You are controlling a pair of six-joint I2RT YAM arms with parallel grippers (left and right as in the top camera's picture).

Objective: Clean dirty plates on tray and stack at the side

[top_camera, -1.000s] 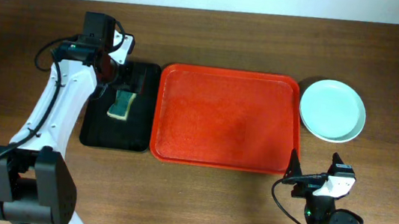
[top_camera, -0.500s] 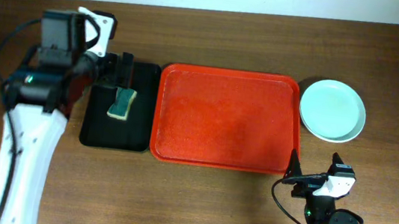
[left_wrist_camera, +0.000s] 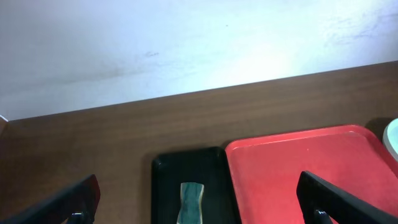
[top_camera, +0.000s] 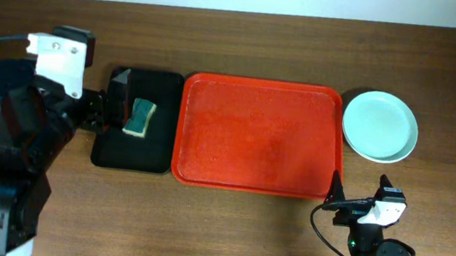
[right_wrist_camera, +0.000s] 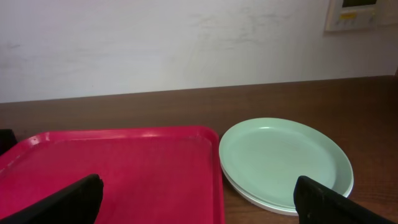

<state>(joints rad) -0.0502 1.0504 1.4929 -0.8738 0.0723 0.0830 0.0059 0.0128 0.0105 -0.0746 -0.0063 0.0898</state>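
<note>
Seemingly the job is all but finished. The red tray [top_camera: 254, 161] lies bare, and the stack of plates [top_camera: 380, 126] sits on the table [top_camera: 225, 231] just beside the tray's right short edge, toward the far corner (mint green plate [right_wrist_camera: 283, 158] on top, a paler rim showing beneath it; how many lie under I cannot tell). No yellow smear shows on that top plate.

The right gripper [right_wrist_camera: 198, 193] is much the nearer one. It is parked by the tray's near right corner, fingers spread wide with nothing between them, and the stack lies ahead of them and a little to the right. The left gripper [top_camera: 112, 102] hangs high by the black tray [top_camera: 151, 158], likewise wide open and empty. The sponge [left_wrist_camera: 191, 202] lies ahead of it and below, long axis pointing away from the fingers. Any last touch to the stack would fall to the right gripper, I judge.
</note>
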